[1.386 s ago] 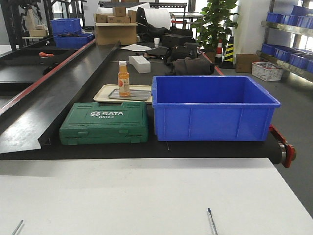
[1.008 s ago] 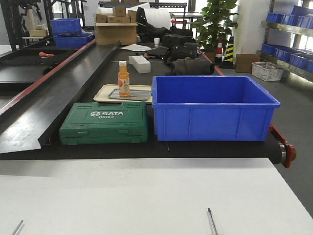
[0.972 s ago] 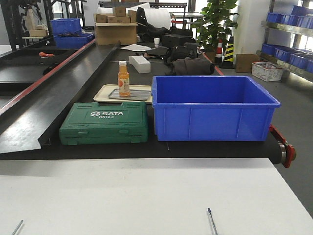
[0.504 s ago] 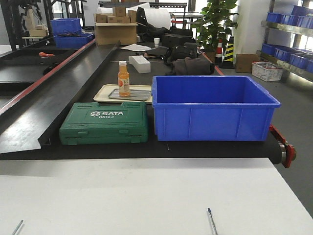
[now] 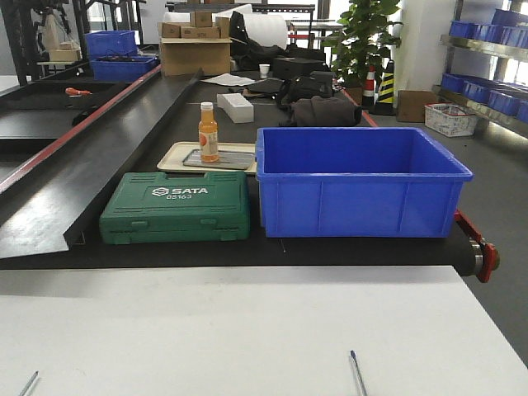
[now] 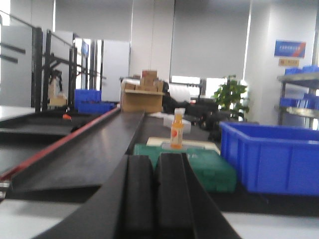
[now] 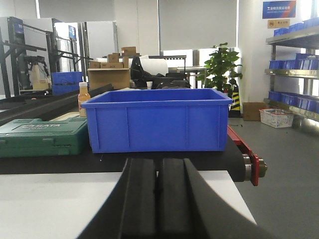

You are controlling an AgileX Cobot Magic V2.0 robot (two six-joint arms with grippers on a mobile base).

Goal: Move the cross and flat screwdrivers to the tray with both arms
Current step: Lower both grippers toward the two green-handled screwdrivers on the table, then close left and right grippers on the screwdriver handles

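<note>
The left gripper point(image 6: 155, 158) has its fingers point(image 6: 139, 194) pressed together, with nothing seen between them. The right gripper point(image 7: 159, 162) is the same. On the white table point(image 5: 247, 330) only shaft ends show at the near edge: left screwdriver point(image 5: 30, 383), right screwdriver point(image 5: 356, 373).

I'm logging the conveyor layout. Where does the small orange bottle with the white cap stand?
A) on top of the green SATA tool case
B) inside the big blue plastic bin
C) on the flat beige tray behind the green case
C: the orange bottle stands upright on the beige tray, behind the green tool case and left of the blue bin.
</note>
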